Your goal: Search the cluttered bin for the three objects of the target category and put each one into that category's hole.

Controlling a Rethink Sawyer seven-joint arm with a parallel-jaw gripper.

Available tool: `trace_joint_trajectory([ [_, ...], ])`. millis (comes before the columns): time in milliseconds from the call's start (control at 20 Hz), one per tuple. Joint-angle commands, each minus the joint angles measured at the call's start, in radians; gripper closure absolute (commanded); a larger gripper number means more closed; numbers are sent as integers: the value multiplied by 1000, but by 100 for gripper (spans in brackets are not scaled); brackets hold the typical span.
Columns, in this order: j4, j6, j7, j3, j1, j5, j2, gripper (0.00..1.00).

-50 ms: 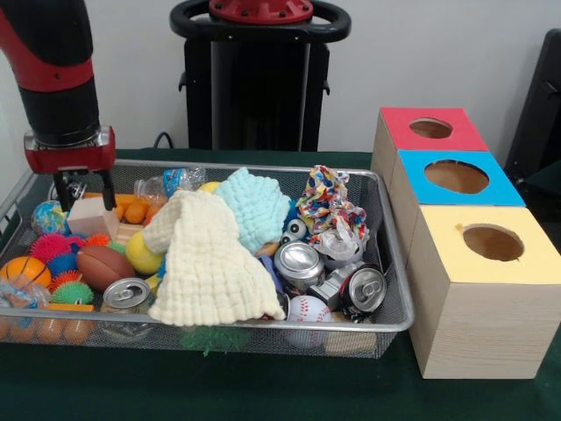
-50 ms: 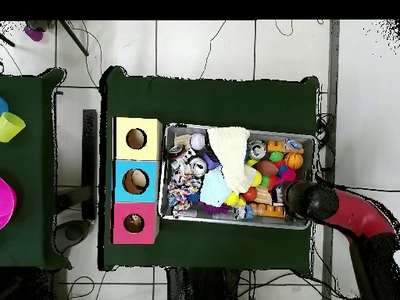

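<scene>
The wire bin stood beside three boxes with yellow, blue and red holes; a cream cloth and a pale blue cloth hid much of its contents. The gripper hung over the bin's end farthest from the boxes, jaws wide open and empty, just above a wooden block. Three drink cans lay lower in the bin, well apart from the jaws.

Dark green table covering on a white tiled floor; plain pale wall behind; second green table alongside; cables trail across the floor.
</scene>
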Motion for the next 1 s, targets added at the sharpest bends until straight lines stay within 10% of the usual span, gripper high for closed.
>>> trace_joint_trajectory([
  [50, 52, 7, -38, 16, -57, -44, -7, 0],
  [1000, 264, -239, 110, -34, -109, -128, -19, 0],
])
